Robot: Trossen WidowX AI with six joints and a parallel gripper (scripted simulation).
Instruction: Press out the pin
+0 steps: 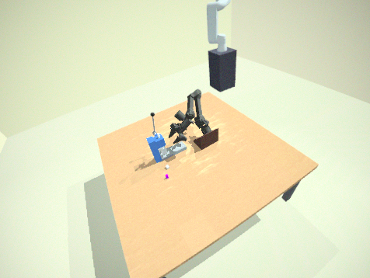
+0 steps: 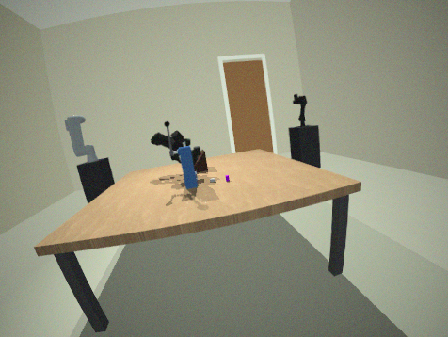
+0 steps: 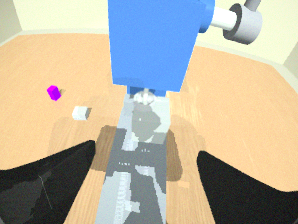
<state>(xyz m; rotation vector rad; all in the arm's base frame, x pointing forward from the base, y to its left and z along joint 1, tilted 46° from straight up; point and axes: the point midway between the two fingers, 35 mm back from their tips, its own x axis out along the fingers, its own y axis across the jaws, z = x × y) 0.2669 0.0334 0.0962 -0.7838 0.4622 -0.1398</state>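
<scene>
Tool wide open — lever upright

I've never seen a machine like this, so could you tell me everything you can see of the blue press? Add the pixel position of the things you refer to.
The blue press [image 1: 155, 147] [image 2: 188, 167] [image 3: 152, 45] is a boxy upright body with a smooth, painted look, standing on the wooden table. A thin grey lever with a round black knob rises from its top, pointing up. A pale shaft and grey hub stick out at one side. A long, flat grey bed extends from its foot towards the arm. The open gripper's fingers stand clear of the blue body.
</scene>
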